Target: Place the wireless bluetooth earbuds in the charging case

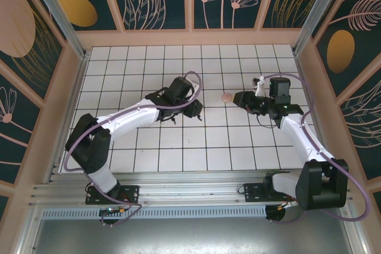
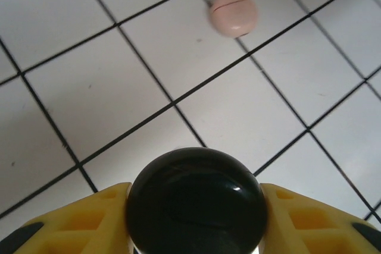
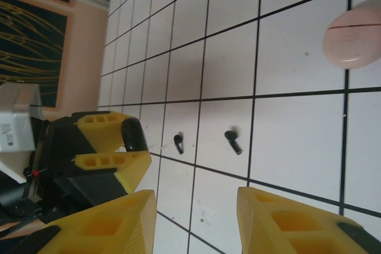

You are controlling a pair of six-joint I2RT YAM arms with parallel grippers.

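Note:
A round black charging case (image 2: 196, 200) sits clamped between the yellow fingers of my left gripper (image 2: 196, 209), well above the tiles. In the right wrist view that same case (image 3: 134, 135) shows edge-on in the left gripper. Two black earbuds (image 3: 178, 142) (image 3: 233, 141) lie loose on the tiles beyond my right gripper (image 3: 196, 206), which is open and holds nothing. A pale pink charging case (image 1: 227, 97), lid closed, rests between the left gripper (image 1: 194, 109) and the right gripper (image 1: 239, 98). The pink earbuds are out of view.
The floor is white tiles with black grout (image 1: 178, 141), walled by wooden panels (image 1: 190, 37). The pink case (image 2: 233, 12) lies ahead of the left gripper and also at the upper right of the right wrist view (image 3: 352, 34).

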